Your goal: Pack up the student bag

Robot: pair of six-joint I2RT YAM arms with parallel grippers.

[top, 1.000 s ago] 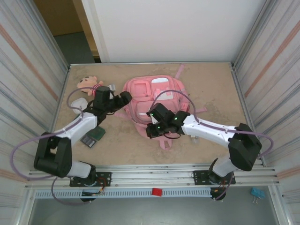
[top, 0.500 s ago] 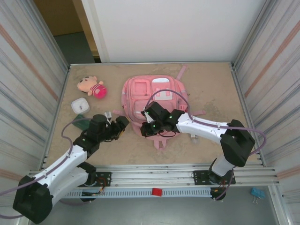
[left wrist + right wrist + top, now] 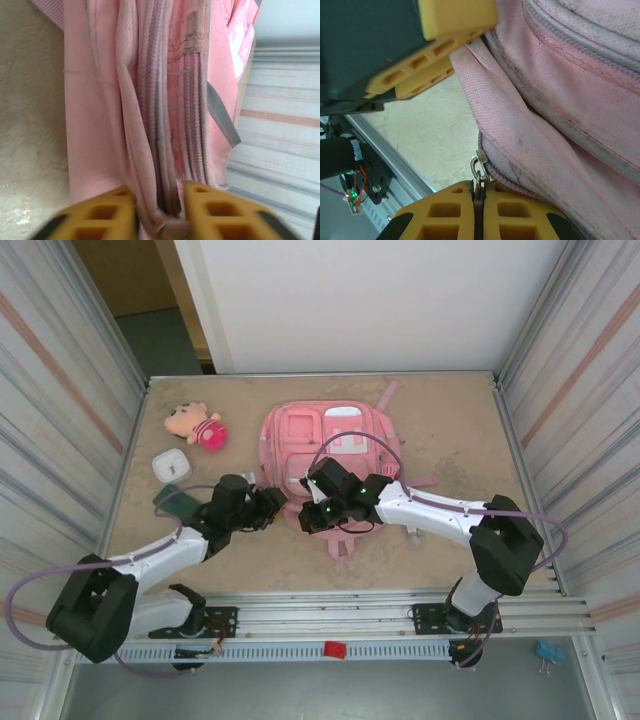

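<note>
Student bag [image 3: 330, 435] lies flat in the middle of the bench [image 3: 450, 420], seen from above, with the left gripper [image 3: 278, 502] at its near-left edge and the right gripper [image 3: 312, 517] at its near edge. Left wrist view: yellow jaws pinch a fold of its pink fabric beside a zipper track. Right wrist view: jaws clamped shut on a dark zipper pull [image 3: 478, 172], its metal ring just above them.

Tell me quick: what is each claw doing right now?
Left claw: closed on an edge fold of the pink backpack.
Right claw: closed on its zipper pull.
</note>
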